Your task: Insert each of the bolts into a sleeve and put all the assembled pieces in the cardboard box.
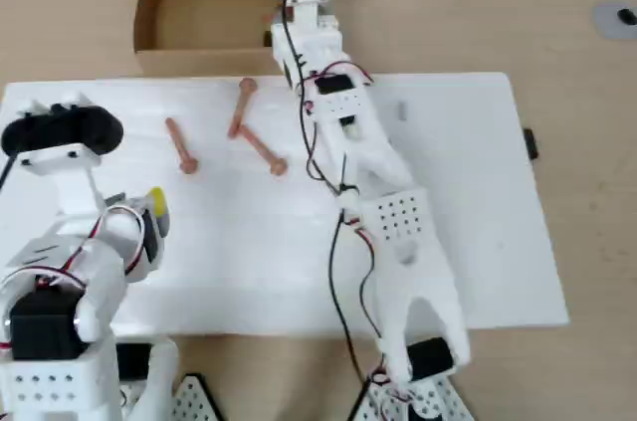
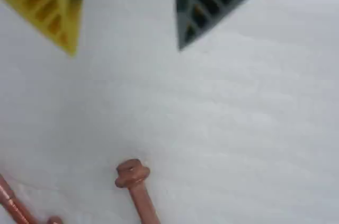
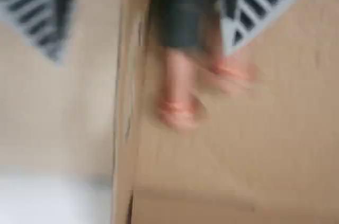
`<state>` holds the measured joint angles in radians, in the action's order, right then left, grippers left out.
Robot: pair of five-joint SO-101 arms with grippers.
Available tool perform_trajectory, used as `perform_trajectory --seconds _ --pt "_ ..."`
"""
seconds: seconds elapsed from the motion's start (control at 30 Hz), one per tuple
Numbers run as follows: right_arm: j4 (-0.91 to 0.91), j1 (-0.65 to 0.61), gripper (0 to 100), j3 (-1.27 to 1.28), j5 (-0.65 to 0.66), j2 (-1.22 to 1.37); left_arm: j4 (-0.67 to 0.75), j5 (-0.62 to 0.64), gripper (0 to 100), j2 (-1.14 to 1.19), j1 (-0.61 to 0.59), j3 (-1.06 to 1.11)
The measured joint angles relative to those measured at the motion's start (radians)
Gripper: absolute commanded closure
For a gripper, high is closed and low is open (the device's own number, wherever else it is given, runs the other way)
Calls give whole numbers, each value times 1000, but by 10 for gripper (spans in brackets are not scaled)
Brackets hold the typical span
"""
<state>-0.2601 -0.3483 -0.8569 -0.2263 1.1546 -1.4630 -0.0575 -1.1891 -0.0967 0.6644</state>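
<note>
- Across the table (image 1: 587,142) lies a white board (image 1: 478,242). I can make out no readable writing on either.
- At the far edge of the board stands the cardboard box (image 1: 149,3), open at the top. Its walls carry no print that I can read.
- Over one side wall of the box hangs the right gripper (image 3: 142,53), its fingers apart.
  - A dark sleeve (image 3: 183,17) with a bolt end poking out sits against one finger, just inside the wall, and the fingers do not look clamped on it.
  - A reddish shape beside it is too blurred to name.
  - This close to the wall, the piece could strike the rim and tumble out onto the table. The bolt could also slip out of the sleeve on landing.
- Above the board hovers the left gripper (image 2: 124,49), one yellow finger and one dark finger spread wide, holding nothing.
- Three bolts (image 1: 181,145) lie loose on the board, apart from the box, and two of them nearly meet end to end.
  - They are round, so a finger coming down off-centre could roll one away.
  - It could also knock the neighbouring bolt out of reach.
</note>
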Motion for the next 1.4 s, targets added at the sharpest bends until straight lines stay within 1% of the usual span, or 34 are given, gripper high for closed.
perform_trajectory --seconds 0.1,0.2,0.43,0.53,0.63,0.7,0.77,0.93,1.0,1.17,1.27,1.33,1.4 --pt "-152 0 638 -94 -5 11 0 0 864 2 0 3" --pt "-344 0 634 -215 -5 11 0 0 864 14 0 3" --pt "-918 37 634 -683 -5 9 17 0 863 15 0 17" --pt "-1126 54 632 -743 -5 -38 17 0 863 54 0 18" --pt "-1341 86 631 -750 -5 -112 -9 0 864 161 0 18" --pt "-1452 118 633 -756 -5 -167 -43 0 864 255 0 -5" --pt "-1498 160 633 -756 -5 -218 -80 0 864 362 0 -51" --pt "-1514 311 634 -758 3 -331 -152 0 864 614 0 -267" --pt "-1514 358 634 -758 60 -381 -166 0 864 709 0 -374" --pt "-1514 456 634 -713 256 -511 -167 -2 864 948 0 -657" --pt "-1514 497 634 -551 318 -635 -167 -63 864 1112 12 -812" --pt "-1514 512 634 -381 330 -740 -167 -103 864 1226 34 -901" --pt "-1514 514 634 -157 338 -865 -167 -123 864 1335 51 -980"
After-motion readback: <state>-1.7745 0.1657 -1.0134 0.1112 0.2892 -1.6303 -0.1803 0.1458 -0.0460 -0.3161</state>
